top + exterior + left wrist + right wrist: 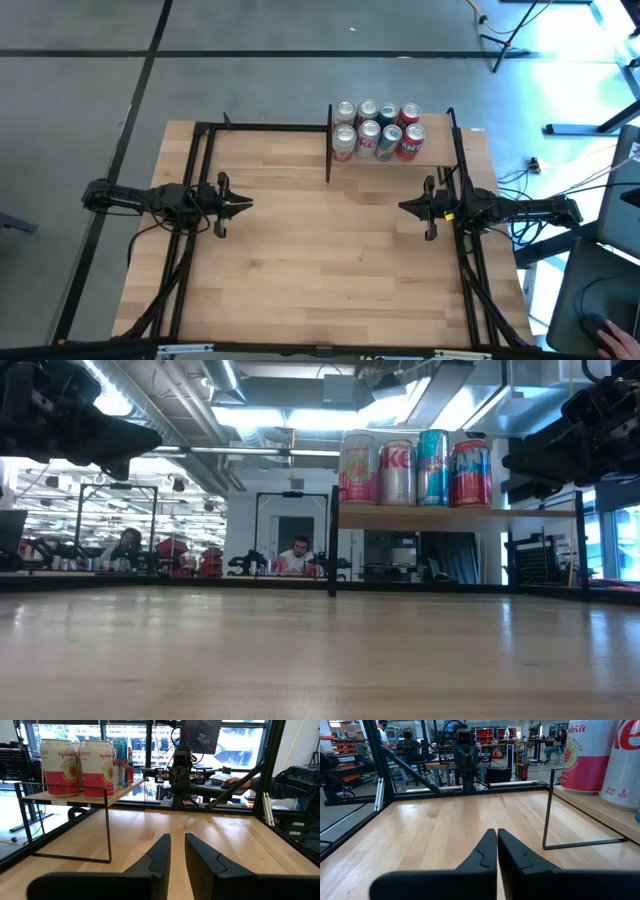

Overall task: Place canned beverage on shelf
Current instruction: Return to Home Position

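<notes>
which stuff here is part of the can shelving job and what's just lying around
Job: cans, all on the shelf; left gripper and right gripper, both empty above the table.
Lying about: floor cables, stand, person at a desk behind.

Robotics lab: exposed ceiling ducts [185,405], distant workstations [265,565] (people [298,550] seated).

Even overhead light falls on the tabletop [320,270], with only faint, soft shadows beneath the left gripper [245,205] and right gripper [405,207]. Beyond and outward of the right gripper, white glare washes out the floor [570,40]. In the low view, ceiling strip lights [250,415] blaze, leaving the left arm [60,410] and right arm [580,430] as dark silhouettes. Ahead of the left gripper, bright windows [240,747] backlight everything, and the wood carries a pale sheen.
</notes>
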Controlling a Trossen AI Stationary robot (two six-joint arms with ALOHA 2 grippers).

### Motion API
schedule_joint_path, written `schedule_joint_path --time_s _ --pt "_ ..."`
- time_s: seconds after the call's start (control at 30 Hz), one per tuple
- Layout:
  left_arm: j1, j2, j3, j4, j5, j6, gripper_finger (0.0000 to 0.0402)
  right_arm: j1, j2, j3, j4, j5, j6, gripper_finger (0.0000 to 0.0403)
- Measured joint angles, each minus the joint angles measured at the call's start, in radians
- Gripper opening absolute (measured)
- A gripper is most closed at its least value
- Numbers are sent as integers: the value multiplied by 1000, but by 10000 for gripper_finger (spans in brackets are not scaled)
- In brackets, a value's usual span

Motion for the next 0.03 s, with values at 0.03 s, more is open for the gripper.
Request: schedule_joint_path --time_s 0.03 --pt "0 0 0 0 0 0 48 0 0 0 0 0 0 1"
